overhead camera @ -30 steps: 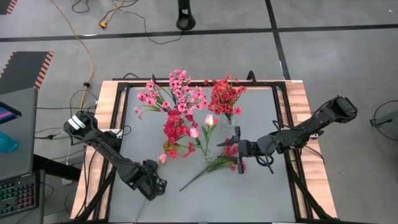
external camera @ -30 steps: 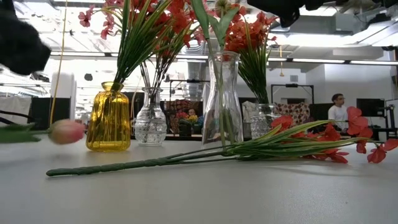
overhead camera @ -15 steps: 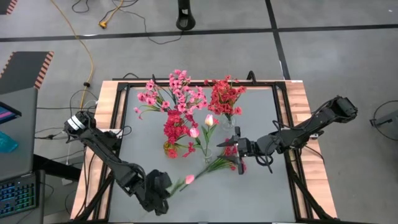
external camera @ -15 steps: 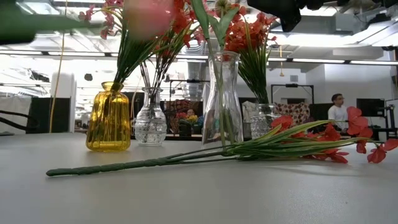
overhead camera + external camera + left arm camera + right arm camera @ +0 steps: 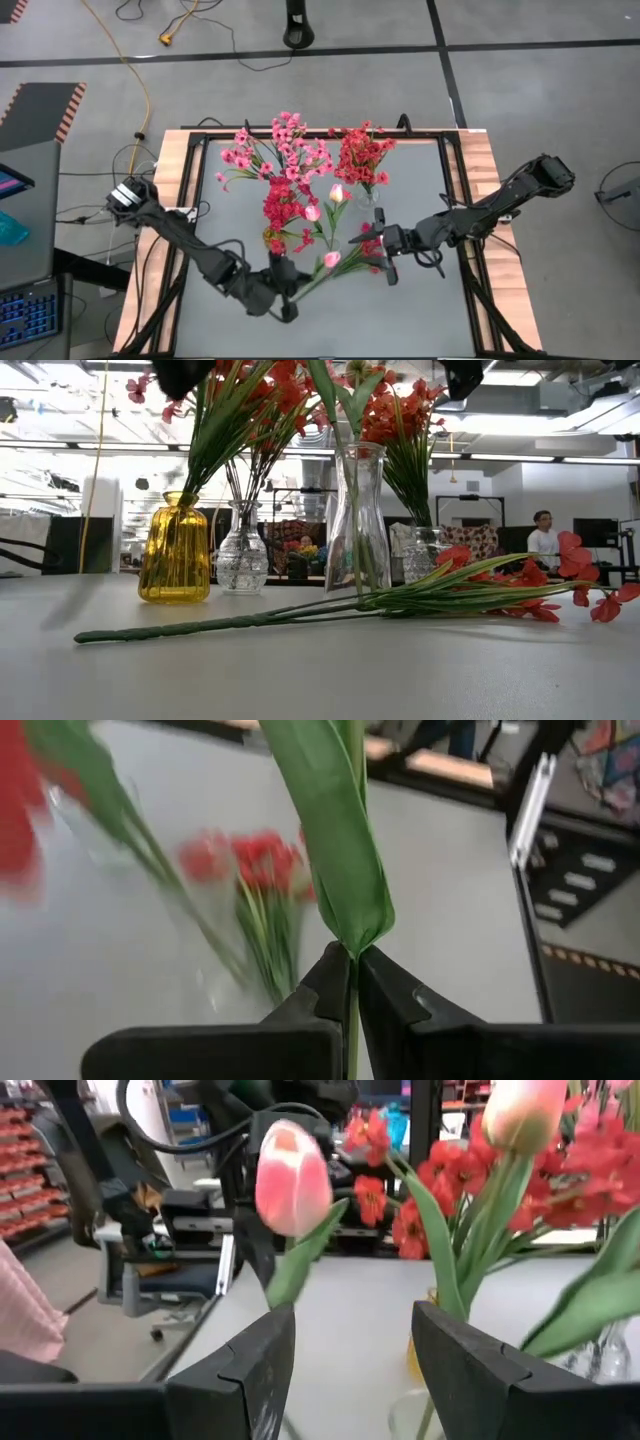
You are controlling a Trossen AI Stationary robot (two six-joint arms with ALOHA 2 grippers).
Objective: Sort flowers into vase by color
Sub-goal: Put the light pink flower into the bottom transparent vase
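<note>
The left gripper [image 5: 284,291] is pinched tight on the thin green stem of a pale pink tulip [image 5: 332,259] — its smooth, egg-shaped bud is held up over the table [image 5: 420,320], just beside the loose spray. In the left wrist view the dark fingers [image 5: 333,982] meet right where a long folded leaf wraps the stem.

The right gripper [image 5: 386,256] hovers by the red end of that spray [image 5: 352,262], its blocky fingers [image 5: 250,1363] spread apart with nothing between them. The spray lies flat on the matte grey top, its long wrapped stem reaching toward the near edge.

Behind stand a ribbed amber glass vase [image 5: 176,549], a small faceted clear vase [image 5: 241,555], a tall smooth clear vase [image 5: 358,525] and a low clear vase [image 5: 424,555], all but the tall one crowded with blossoms. The table's near edge is bare.
</note>
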